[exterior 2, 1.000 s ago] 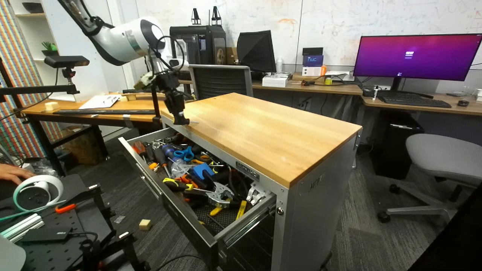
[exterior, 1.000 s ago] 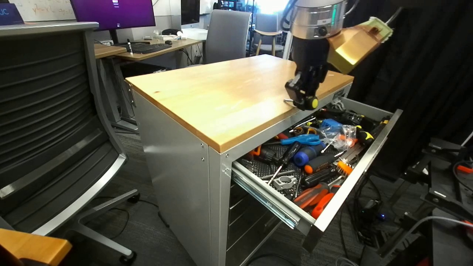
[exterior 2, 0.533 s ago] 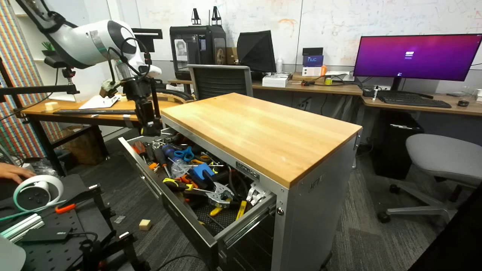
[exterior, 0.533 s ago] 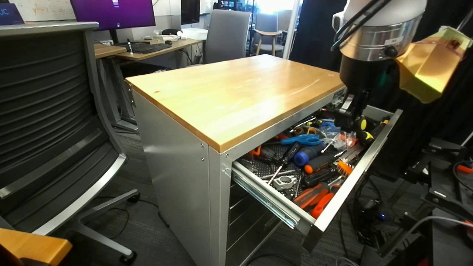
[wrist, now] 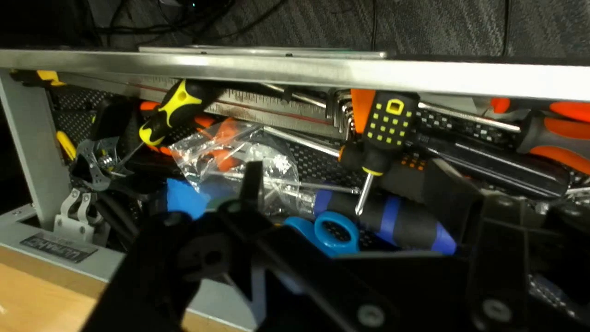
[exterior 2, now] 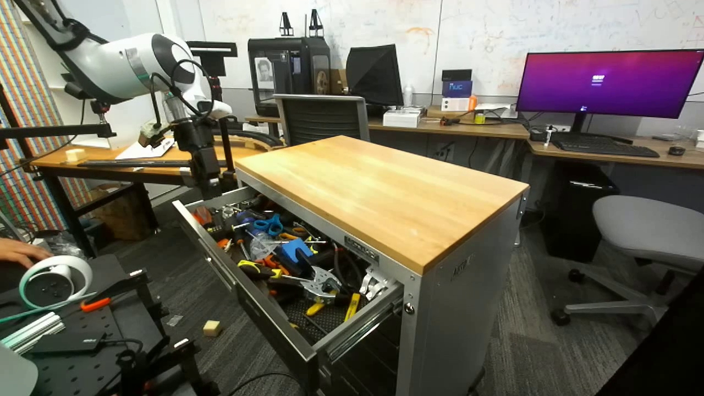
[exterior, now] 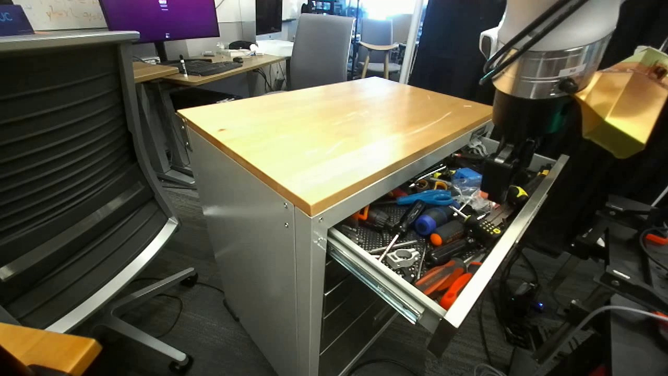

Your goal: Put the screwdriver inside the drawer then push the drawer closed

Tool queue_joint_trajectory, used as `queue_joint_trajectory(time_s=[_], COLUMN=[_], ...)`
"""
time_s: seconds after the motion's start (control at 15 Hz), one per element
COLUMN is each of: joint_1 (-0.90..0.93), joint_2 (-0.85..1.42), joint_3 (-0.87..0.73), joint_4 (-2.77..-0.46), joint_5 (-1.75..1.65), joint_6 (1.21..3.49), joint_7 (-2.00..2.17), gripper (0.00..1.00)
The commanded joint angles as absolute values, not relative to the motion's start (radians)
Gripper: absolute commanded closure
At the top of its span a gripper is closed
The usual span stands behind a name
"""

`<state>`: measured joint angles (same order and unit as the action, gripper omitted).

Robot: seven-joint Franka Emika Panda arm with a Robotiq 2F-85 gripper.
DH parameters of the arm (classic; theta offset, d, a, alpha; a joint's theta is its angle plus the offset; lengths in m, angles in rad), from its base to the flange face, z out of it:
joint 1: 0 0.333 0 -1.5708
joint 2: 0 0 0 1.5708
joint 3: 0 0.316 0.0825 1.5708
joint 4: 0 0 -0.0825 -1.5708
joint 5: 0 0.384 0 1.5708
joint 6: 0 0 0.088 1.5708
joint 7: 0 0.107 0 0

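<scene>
The stubby black screwdriver (wrist: pixel 387 124), with yellow dots on its handle, lies loose on top of other tools in the drawer, its short shank pointing toward the cabinet in the wrist view. An exterior view also shows the screwdriver (exterior: pixel 484 230) close to the drawer's front panel. Pulled well out, the light-grey metal drawer (exterior: pixel 506 241) is full of tools; its front rim (wrist: pixel 299 67) crosses the wrist view. Over the drawer hangs my gripper (wrist: pixel 352 189), jaws spread and nothing between them, above and beside the screwdriver and apart from it. In an exterior view the gripper (exterior 2: pixel 210 192) hides part of the drawer's far end.
Blue scissors (exterior: pixel 425 197), a clear plastic bag (wrist: pixel 239 161) and a blue-black handle (wrist: pixel 401 221) lie below the gripper. The wooden cabinet top (exterior: pixel 339 136) borders the drawer. A black cart (exterior 2: pixel 93 352) stands before the cabinet, with a person's hand (exterior 2: pixel 22 253) beside it.
My gripper has moved from the cabinet top's edge out over the drawer, carrying the screwdriver. Its jaws have opened and the screwdriver has dropped among the tools. The drawer has not moved.
</scene>
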<state>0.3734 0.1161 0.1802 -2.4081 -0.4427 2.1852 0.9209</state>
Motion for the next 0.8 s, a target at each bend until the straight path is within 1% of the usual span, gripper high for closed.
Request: queue_joint_trajectory(time_s=[0.0, 0.27, 0.33, 0.4, 0.6, 0.73], joint_1=[0.332, 0.315, 0.312, 0.31, 0.318, 0.328], joint_2=[0.076, 0.131, 0.147, 0.163, 0.218, 0.265], joint_3=[0.215, 0.237, 0.241, 0.242, 0.223, 0.209], joint_4=[-2.501, -2.562, -2.564, -2.56, -2.533, -2.506], joint_5=[-0.286, -0.074, -0.038, -0.01, -0.036, -0.084], joint_6=[2.212, 2.26, 2.254, 2.239, 2.235, 2.252], joint_7=[0.796, 0.56, 0.497, 0.444, 0.426, 0.458], gripper=[0.0, 0.0, 0.25, 0.25, 0.51, 0.65])
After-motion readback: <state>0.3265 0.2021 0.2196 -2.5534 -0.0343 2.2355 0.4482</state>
